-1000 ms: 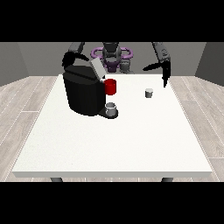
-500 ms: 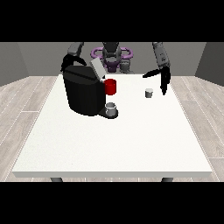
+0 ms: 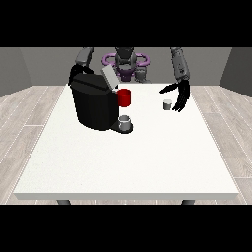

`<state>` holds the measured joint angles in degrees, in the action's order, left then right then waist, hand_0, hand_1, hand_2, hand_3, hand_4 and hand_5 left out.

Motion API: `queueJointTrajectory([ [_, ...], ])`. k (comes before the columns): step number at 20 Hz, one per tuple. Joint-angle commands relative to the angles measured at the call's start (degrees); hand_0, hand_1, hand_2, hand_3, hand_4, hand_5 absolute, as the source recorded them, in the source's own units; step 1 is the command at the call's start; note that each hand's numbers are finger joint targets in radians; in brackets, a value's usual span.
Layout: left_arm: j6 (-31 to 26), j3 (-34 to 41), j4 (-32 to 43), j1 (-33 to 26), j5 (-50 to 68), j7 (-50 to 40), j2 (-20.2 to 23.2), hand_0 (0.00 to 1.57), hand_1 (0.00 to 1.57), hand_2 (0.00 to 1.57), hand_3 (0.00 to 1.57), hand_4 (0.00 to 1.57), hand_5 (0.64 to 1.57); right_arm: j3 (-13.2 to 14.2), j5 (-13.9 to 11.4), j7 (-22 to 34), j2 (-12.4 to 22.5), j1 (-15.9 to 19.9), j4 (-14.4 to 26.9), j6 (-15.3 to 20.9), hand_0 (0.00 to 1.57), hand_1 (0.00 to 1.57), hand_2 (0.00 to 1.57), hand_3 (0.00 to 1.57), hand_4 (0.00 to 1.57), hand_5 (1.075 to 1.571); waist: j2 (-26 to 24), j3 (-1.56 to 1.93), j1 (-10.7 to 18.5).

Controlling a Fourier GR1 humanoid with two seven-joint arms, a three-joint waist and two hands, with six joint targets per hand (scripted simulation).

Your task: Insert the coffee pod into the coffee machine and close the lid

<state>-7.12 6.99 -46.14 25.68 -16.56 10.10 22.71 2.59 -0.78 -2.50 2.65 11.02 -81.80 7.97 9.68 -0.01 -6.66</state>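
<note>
In the front view, the big black coffee machine (image 3: 94, 104) stands on the white table (image 3: 128, 157), toward the far edge and nearer the left side, with its grey lid (image 3: 109, 77) tipped up and open. A red part (image 3: 124, 97) shows at its front and a small grey cup (image 3: 126, 122) sits on its tray. The little coffee pod (image 3: 168, 104) stands on the table by itself near the far right corner. The hand at the view's right (image 3: 180, 94) hangs just beside the pod with its fingers spread and relaxed, holding nothing. The hand at the view's left is hidden behind the machine, so I cannot tell how it is. To do this step well, the hand should come down with the pod between thumb and fingers, then close slowly so the pod does not tip over.
</note>
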Motion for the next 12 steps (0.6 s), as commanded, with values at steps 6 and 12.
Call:
queueJointTrajectory([
  [6, 1.9, -2.2, 7.7, 3.1, -7.4, 2.2, 3.6, 0.60, 0.60, 0.72, 0.47, 0.00, 1.571, -2.5, -1.5, 1.2, -2.0, -0.4, -0.9, 1.3, 0.00, 0.00, 0.00, 0.00, 0.43, 1.571, 0.8, -0.01, -2.0],
  [12, 9.4, -3.9, 9.8, 3.5, -12.5, 6.7, 1.7, 0.67, 0.67, 0.81, 0.55, 0.00, 1.571, -1.5, -1.4, 1.7, -1.1, 1.5, -0.3, 1.3, 0.00, 0.00, 0.00, 0.00, 0.52, 1.571, 1.0, -0.01, -1.2],
])
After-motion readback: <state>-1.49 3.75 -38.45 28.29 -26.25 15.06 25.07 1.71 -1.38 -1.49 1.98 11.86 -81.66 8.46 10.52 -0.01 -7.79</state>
